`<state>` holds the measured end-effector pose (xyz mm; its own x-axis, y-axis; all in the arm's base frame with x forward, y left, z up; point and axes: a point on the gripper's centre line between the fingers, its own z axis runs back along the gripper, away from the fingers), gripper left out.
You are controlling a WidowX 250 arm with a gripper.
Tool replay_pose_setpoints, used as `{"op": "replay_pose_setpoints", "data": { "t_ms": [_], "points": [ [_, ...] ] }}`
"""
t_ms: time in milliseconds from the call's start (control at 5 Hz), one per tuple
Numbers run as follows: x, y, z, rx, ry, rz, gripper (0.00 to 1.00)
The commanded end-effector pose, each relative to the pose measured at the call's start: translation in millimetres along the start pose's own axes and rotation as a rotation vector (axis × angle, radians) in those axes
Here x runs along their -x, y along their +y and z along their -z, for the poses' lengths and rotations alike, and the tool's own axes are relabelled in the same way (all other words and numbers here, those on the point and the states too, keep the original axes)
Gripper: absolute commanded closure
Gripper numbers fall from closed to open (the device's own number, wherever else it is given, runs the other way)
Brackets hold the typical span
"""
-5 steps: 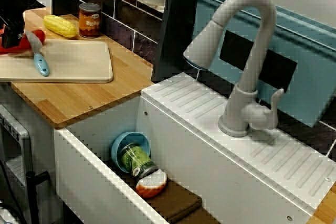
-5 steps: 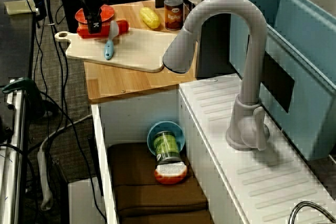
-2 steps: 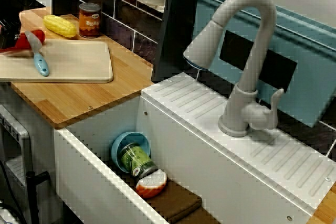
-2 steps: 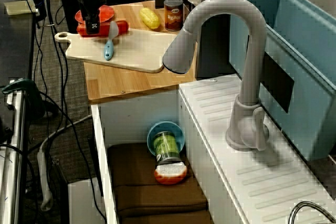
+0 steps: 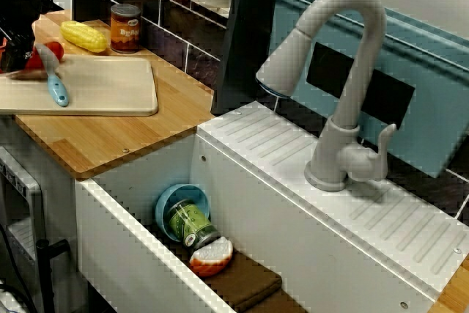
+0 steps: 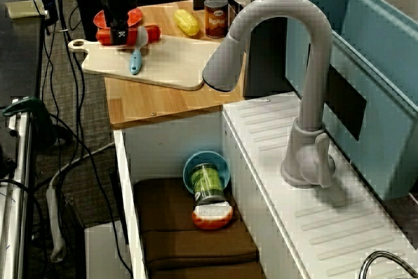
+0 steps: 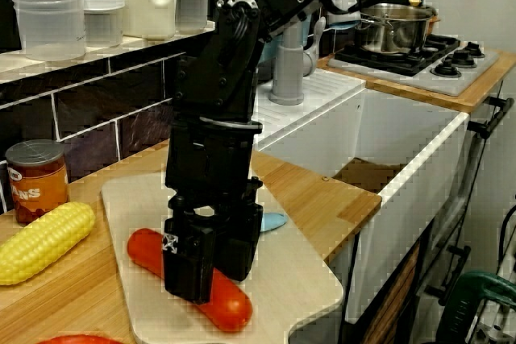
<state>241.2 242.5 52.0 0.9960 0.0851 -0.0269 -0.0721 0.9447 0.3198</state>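
In the close view at the cutting board, my black gripper (image 7: pixel 211 267) points straight down onto a long red vegetable (image 7: pixel 228 306) lying on the pale cutting board (image 7: pixel 294 279). One finger (image 7: pixel 189 267) stands in front of the vegetable and the other behind it, so it seems to run between them. How tightly they hold it is hidden. The view along the counter shows the gripper (image 6: pixel 123 36) on the red vegetable (image 6: pixel 149 32) at the board's far end. A blue-handled knife (image 7: pixel 272 221) lies just beside the gripper.
A corn cob (image 7: pixel 40 241) and a red tin can (image 7: pixel 32 179) stand by the wall, and a red plate (image 6: pixel 134 15) sits behind the board. The sink (image 5: pixel 132 254) holds a blue bowl (image 5: pixel 170 201), a green jar (image 5: pixel 189 223) and brown cloths. The faucet (image 5: pixel 344 71) arches over it.
The gripper has moved down slightly, staying low on the red vegetable. The knife, corn and can have not moved.
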Motion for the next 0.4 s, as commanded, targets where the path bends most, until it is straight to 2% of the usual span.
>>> {"op": "replay_pose_setpoints", "data": {
  "t_ms": [0, 200],
  "points": [
    [-9.1, 11.7, -9.9, -0.018, -0.023, -0.008, 0.0],
    [-6.7, 10.2, -8.4, -0.016, -0.014, -0.004, 0.0]
  ]
}}
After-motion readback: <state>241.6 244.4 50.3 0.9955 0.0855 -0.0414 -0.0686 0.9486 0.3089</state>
